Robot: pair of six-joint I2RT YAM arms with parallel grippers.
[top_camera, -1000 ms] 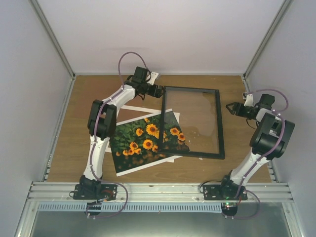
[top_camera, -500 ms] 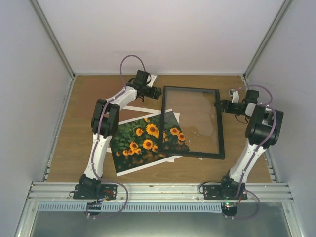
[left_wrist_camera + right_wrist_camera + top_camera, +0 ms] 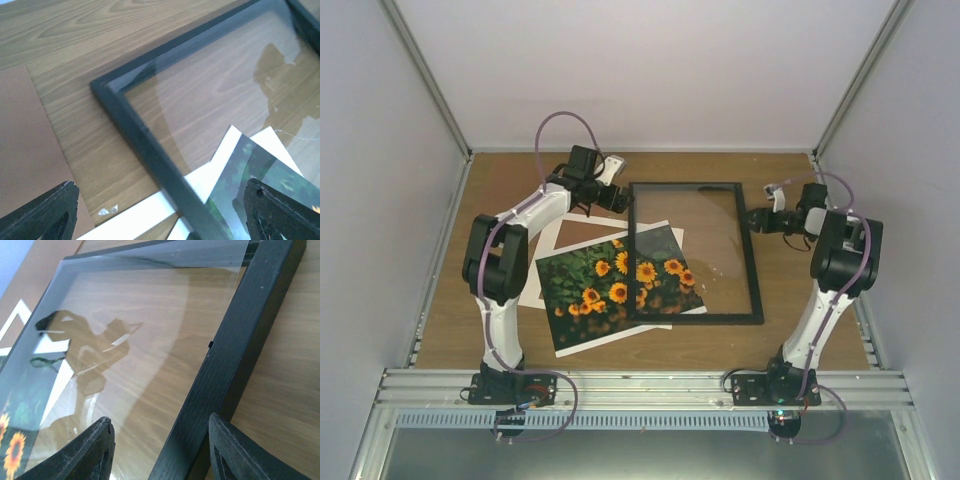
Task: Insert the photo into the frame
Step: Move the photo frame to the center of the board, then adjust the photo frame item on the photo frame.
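Right gripper [image 3: 752, 220]: open, with one finger on each side of the right rail of the frame [image 3: 753, 265], at its far part. As far as the wrist view shows, it is not clamped on the rail. One second ago it was apart from the frame, further right.
Left gripper [image 3: 616, 197]: opened wide and holding nothing, low over the far left corner of the frame. It has gone to the left together with this corner.
Table [image 3: 450, 300]: wooden top, everything lies flat on it.
Frame: right of centre. It has slid to the left and turned a little, so its left rail now crosses the flowers further left than before.
Clear sheet [image 3: 705, 240]: lies in the frame; wood and flowers show through it.
Photo [image 3: 585, 290]: left of centre, picture side up, in the same place as before. Its right part is under the frame, and more of it is covered now.
Brown board [image 3: 25, 150] and white mat [image 3: 135, 218]: at the far left, partly under the photo.
Meaning for the task: I judge that the frame is being brought over the photo. The photo is only beneath it and askew, not yet inside.
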